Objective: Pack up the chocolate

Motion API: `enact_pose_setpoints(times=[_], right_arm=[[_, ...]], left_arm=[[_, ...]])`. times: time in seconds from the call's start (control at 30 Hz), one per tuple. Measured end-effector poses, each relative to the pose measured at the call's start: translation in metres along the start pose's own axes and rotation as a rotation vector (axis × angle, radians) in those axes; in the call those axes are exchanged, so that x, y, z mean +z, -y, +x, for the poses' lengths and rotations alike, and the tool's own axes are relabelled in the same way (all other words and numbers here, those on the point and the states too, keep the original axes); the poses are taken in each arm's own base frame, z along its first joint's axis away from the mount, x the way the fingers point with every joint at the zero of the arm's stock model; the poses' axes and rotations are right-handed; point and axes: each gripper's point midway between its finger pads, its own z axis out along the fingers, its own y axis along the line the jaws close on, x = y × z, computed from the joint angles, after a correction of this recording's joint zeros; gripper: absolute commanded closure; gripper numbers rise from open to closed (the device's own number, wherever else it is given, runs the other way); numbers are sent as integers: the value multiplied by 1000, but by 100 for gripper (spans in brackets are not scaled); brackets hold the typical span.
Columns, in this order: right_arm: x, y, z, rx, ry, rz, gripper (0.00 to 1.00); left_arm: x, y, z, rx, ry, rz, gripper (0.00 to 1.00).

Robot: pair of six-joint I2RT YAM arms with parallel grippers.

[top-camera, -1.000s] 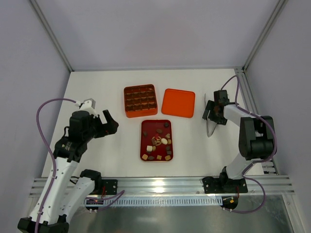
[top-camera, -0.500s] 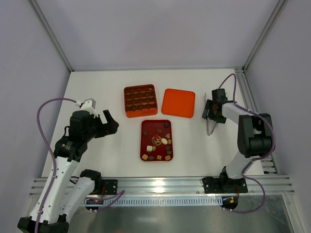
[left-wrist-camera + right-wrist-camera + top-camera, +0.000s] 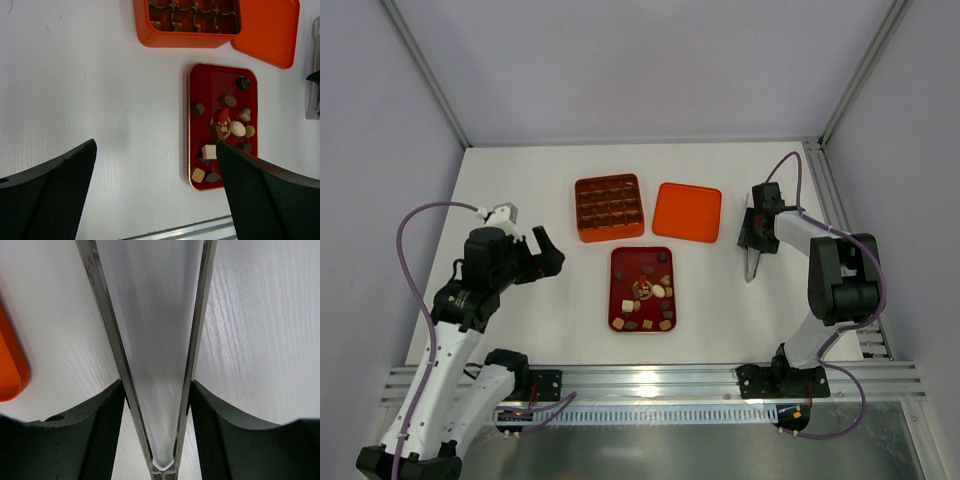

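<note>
Chocolate (image 3: pixel 647 291) lies in the red tray (image 3: pixel 210 80) near the bench (image 3: pixel 520 180) front edge; right tool (image 3: pixel 753 243), jaws touching both tweezers (image 3: pixel 750 268) arms, should grip firmly before lifting; left tool (image 3: pixel 548 250) gapes empty.

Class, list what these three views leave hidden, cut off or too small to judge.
- Right wrist view: the tips of the tongs are cut off by the top edge.
- Left wrist view: the far rows of the orange box are cut off by the top edge. The near right corner of the red tray is hidden behind a finger of the left gripper.
- Top view: the chocolate pieces are too small to tell their shapes.
</note>
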Motion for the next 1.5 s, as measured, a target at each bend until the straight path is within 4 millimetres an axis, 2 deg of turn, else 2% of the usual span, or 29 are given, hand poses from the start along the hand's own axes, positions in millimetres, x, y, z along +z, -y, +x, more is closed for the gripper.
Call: enact_pose_setpoints(times=[0.13, 0.37, 0.5, 0.73, 1.03, 1.13, 1.3, 1.5], right_arm=[[-14, -4, 3, -19, -5, -10, 45], [-60, -18, -18, -33, 99, -69, 45], [-80, -20, -23, -34, 136, -92, 48], [-105, -24, -21, -47, 160, -126, 52], [-130, -28, -17, -69, 180, -157, 52], [-141, -39, -15, -98, 191, -188, 52], [-164, -69, -5, -175, 207, -266, 56], [-191, -101, 21, -256, 198, -373, 57]], left_arm=[[0, 0, 0, 0, 0, 0, 0], [0, 0, 0, 0, 0, 0, 0], [0, 0, 0, 0, 0, 0, 0], [0, 0, 0, 0, 0, 0, 0], [0, 0, 0, 0, -1, -1, 0], [1, 0, 1, 0, -5, -2, 0], [2, -1, 1, 0, -8, -4, 0], [2, -1, 1, 0, -8, -4, 0]])
